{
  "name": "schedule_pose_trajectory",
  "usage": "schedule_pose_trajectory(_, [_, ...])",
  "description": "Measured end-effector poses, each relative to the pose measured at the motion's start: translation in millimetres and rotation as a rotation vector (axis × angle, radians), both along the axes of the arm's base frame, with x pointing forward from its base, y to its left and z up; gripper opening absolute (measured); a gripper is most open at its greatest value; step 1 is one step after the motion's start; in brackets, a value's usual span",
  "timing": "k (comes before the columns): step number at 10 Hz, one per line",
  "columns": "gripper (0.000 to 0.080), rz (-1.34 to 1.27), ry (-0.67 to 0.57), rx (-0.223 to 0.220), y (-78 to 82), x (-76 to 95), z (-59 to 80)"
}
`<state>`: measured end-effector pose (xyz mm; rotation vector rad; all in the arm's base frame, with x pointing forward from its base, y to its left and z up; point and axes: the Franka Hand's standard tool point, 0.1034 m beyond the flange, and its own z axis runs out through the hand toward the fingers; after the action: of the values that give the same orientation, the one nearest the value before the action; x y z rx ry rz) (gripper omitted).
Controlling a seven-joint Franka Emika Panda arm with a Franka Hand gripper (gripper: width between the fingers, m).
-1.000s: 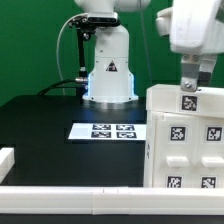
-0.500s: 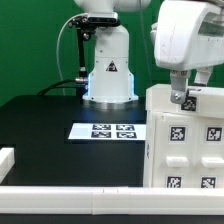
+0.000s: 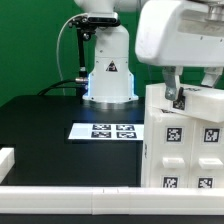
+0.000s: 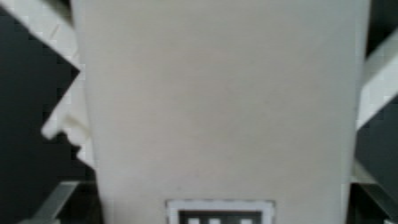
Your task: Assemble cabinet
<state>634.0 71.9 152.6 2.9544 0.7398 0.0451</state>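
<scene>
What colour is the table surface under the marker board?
Black; the table shows best in the exterior view, around the marker board.

White cabinet [image 3: 183, 140], black-and-white tags [image 3: 178, 133]

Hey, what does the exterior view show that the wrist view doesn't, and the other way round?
Only the exterior view shows the marker board, the arm's base and the gripper at the cabinet's top edge. Only the wrist view shows a close-up of one plain white face with a single tag. Both show the cabinet.
</scene>
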Motion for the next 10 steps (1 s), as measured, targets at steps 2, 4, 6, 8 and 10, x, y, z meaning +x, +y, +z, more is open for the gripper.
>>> schedule_pose_trajectory(2, [0.0554,-0.345,-0.04,0.025,4.9,-6.2,-1.1])
schedule_pose_trajectory(4, [0.0554,-0.637,-0.049,0.073,5.8,-4.8,-0.7])
schedule_pose_trajectory(6, [0.0554,-0.749,-0.056,0.079,6.2,-4.9,-0.9])
schedule_pose_trajectory(8, [0.0554,-0.85,-0.062,0.084,6.2,-5.1,-1.1])
schedule_pose_trajectory(10, [0.0554,-1.207,-0.076,0.107,7.5,-7.5,-1.3])
